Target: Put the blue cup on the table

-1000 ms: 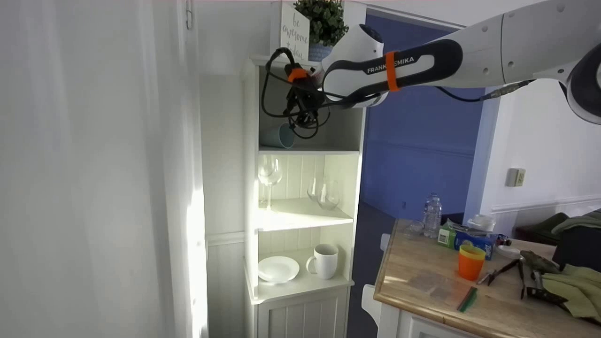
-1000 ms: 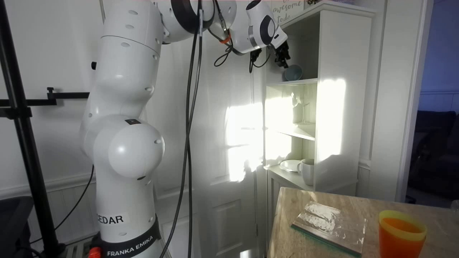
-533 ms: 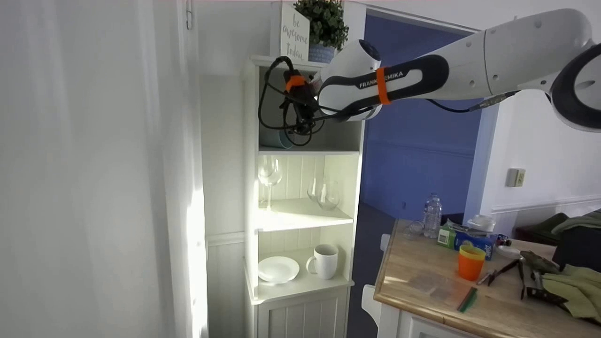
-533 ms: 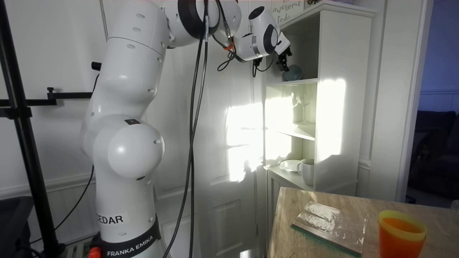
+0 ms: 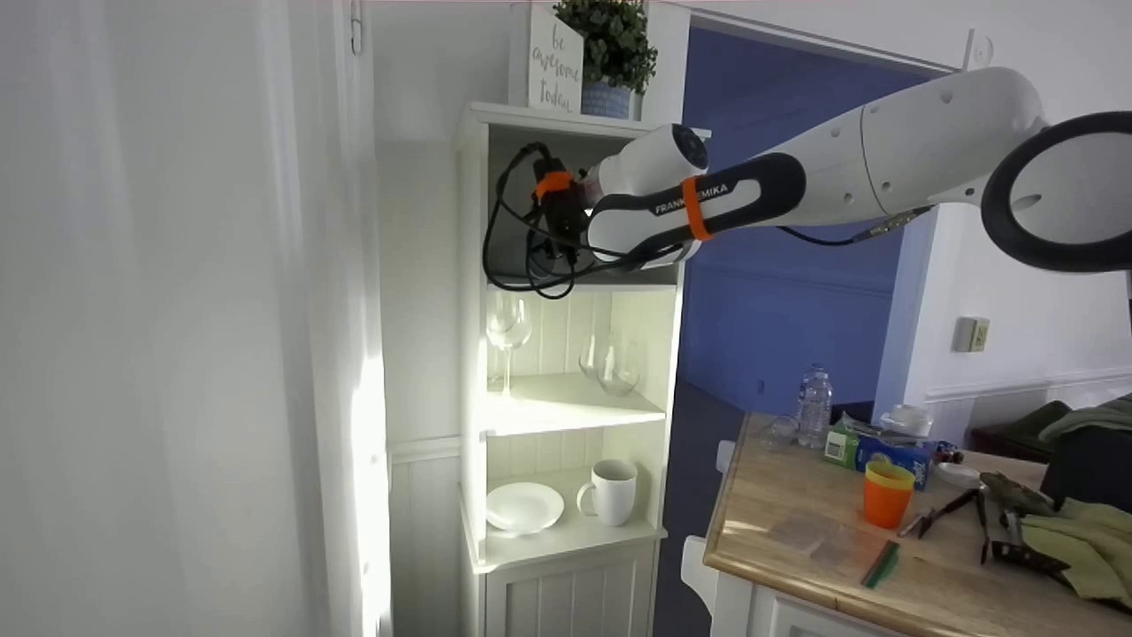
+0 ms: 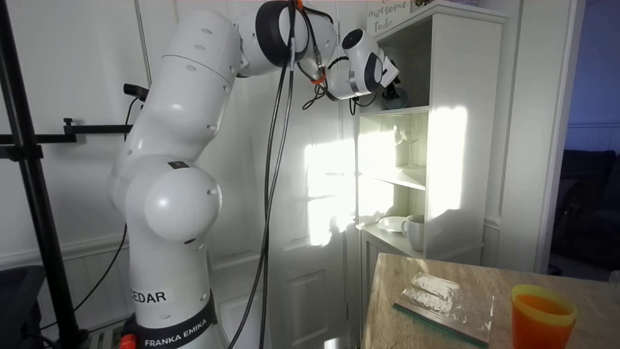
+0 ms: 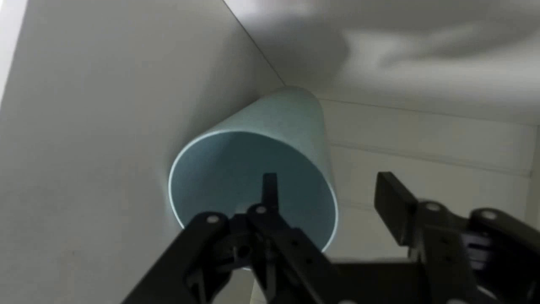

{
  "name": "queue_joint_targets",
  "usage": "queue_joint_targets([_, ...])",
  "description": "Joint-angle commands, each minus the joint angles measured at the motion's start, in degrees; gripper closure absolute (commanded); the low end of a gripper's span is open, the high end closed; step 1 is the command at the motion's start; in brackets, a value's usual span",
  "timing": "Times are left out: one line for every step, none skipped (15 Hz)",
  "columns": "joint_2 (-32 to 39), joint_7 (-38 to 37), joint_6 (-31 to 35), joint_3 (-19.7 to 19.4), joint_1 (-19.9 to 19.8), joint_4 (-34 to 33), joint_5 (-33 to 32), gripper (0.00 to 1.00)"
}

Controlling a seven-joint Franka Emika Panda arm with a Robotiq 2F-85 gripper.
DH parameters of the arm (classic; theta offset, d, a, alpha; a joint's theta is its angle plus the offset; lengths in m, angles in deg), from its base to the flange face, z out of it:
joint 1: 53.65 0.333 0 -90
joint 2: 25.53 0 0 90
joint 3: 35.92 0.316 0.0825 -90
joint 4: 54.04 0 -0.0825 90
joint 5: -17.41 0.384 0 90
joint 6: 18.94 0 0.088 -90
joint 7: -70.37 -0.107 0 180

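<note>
The blue cup (image 7: 291,112) lies on its side on the top open shelf of the white cabinet, its mouth facing the wrist camera. It also shows in an exterior view (image 6: 399,100); in the exterior view with the whole cabinet, the gripper and cables hide nearly all of it. My gripper (image 7: 328,190) is open and empty at the cup's mouth. In the wrist view one finger (image 7: 270,185) overlaps the cup's opening and the other finger (image 7: 392,207) is outside the rim, so the rim's right side lies between them. Contact cannot be told. The table (image 5: 769,482) stands lower, right of the cabinet.
The white cabinet (image 5: 471,354) holds wine glasses (image 5: 508,326), a white plate (image 5: 524,508) and a white mug (image 5: 613,493) on lower shelves. On the table are an orange cup (image 5: 887,500), a plastic bag (image 6: 445,305), a bottle (image 5: 814,407) and tools. Cables loop beside the gripper.
The arm has reached forward and down into the top shelf, bringing the gripper lower and closer to the cup's mouth. The cup has not visibly moved.
</note>
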Motion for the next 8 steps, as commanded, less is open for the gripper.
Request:
queue_joint_targets([2.0, 0.3, 2.6, 0.2, 0.0, -2.7, 0.0, 0.68])
queue_joint_targets([2.0, 0.6, 2.8, 0.5, -0.2, -2.6, 0.1, 0.77])
queue_joint_targets([2.1, 0.7, 3.0, 0.7, -0.2, -2.6, 0.1, 0.83])
queue_joint_targets([2.0, 0.8, 3.0, 0.9, -0.3, -2.5, 0.1, 0.90])
queue_joint_targets([1.6, 1.2, 2.5, 1.8, -0.8, -2.2, 0.5, 0.97])
queue_joint_targets([1.4, 1.2, 2.1, 1.8, -0.7, -1.9, 0.3, 0.99])
queue_joint_targets([1.3, 1.3, 2.0, 2.0, -0.7, -1.9, 0.3, 1.00])
queue_joint_targets([1.2, 1.4, 1.9, 2.0, -0.7, -1.7, 0.2, 1.00])
